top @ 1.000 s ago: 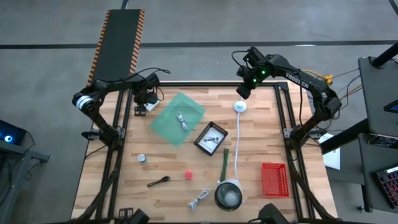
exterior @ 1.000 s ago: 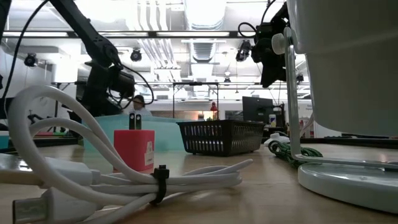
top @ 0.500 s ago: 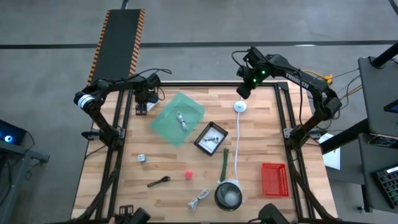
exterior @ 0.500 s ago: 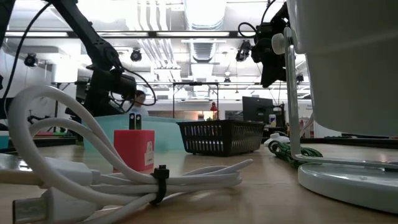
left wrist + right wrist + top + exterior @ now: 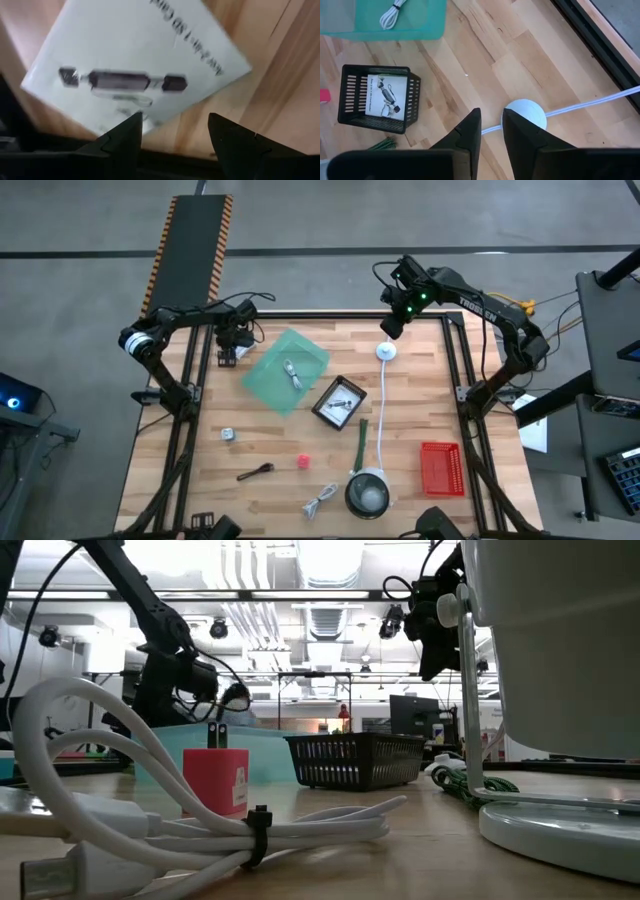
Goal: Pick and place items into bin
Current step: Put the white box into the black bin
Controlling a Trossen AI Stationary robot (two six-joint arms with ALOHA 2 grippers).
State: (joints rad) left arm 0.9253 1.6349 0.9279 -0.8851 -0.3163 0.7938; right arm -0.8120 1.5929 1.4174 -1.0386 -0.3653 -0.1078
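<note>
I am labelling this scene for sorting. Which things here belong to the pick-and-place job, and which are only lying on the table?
Job:
green bin
white card under the left pincer
pink charger
brown utensil
coiled cable
green stick

Lying about:
white cord with puck
grey bowl
red basket

Even overhead light, soft shadows, one blurred wrist picture.
You get bright ceiling strips (image 5: 330, 590) glaring at 12 o'clock in the low view; the near white cable (image 5: 150, 830) is soft-focused, and the left wrist's white card (image 5: 135, 65) is motion-blurred.
</note>
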